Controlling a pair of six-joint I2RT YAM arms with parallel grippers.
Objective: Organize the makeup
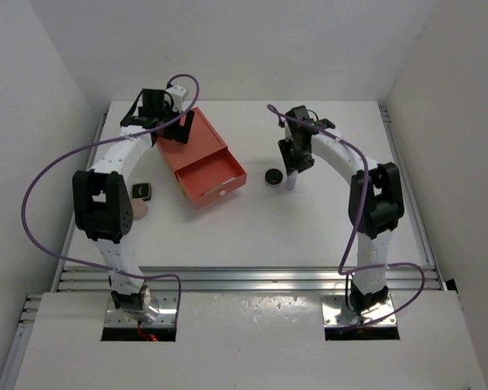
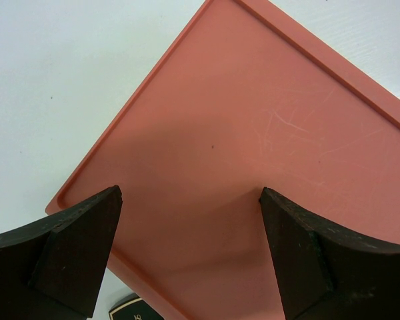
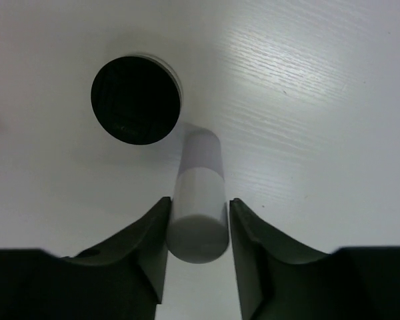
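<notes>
Right gripper (image 3: pixel 200 202) grips the white tube (image 3: pixel 199 177), a finger pressing each side. The tube's far end meets the surface (image 3: pixel 320 100) just beside the black round compact (image 3: pixel 136 100). Left gripper (image 2: pixel 190 200) is wide open, holding nothing, over the coral-red drawer box (image 2: pixel 253 133).
</notes>
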